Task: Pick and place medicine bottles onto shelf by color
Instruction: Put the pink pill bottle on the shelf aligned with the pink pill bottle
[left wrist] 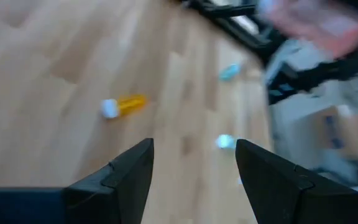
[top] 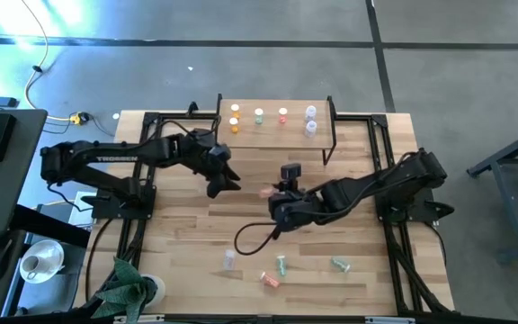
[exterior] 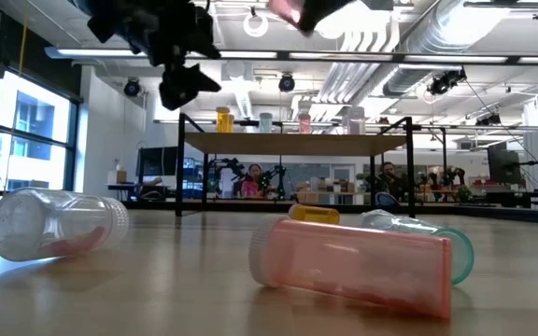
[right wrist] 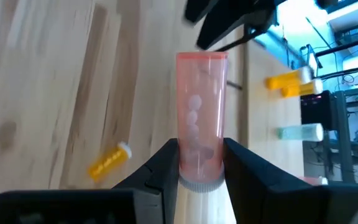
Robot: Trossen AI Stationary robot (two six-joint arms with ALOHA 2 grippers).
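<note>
The shelf (top: 272, 101) stands at the table's far edge and carries upright medicine bottles: two orange (top: 235, 118), one green (top: 259, 115), one pink (top: 283, 115) and two clear (top: 310, 120). My right gripper (top: 275, 193) is above mid-table, shut on a pink bottle (right wrist: 201, 93). My left gripper (top: 226, 181) hangs open just to its left with nothing between its fingers (left wrist: 194, 163). Lying on their sides near the front edge are a clear bottle (top: 230, 259), two green ones (top: 281, 265) (top: 340, 264) and a pink one (top: 270, 280). An orange bottle (right wrist: 109, 160) lies on the wood below the arms. My right gripper pinches the pink bottle between its two fingers at the body's end by the white cap (right wrist: 199, 163). The bottle lies along the fingers, its closed bottom sticking out past the fingertips. It is lifted clear of the table.
A black cable (top: 252, 238) loops in the air from my right arm's wrist. A green cloth (top: 124, 286) and a roll of tape (top: 154, 288) sit at the near left corner. Black frame rails (top: 380, 153) run beside the shelf.
</note>
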